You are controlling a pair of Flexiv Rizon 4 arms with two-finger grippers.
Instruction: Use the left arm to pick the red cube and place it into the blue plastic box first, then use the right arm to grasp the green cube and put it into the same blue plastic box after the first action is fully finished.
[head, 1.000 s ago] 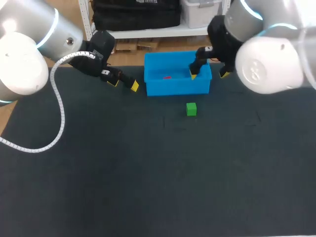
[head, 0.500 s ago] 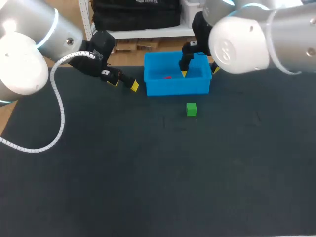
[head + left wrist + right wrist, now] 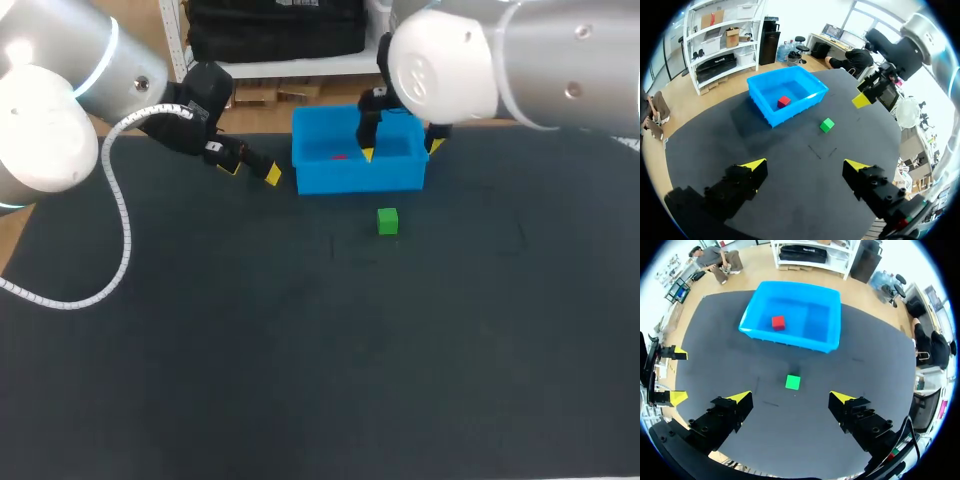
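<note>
Right gripper [image 3: 402, 149], spread empty, and its arm [image 3: 520, 60] cover the blue plastic box's [image 3: 340, 178] far corner.

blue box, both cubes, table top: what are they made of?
Blue box: likely moulded plastic, smooth, faint sheen, thin walls with a rim. Red cube and green cube: uniform colour, matte, crisp edges; painted wood or plastic, cannot tell. Table: dark matte covering, maybe fabric or rubber; no glare.
</note>
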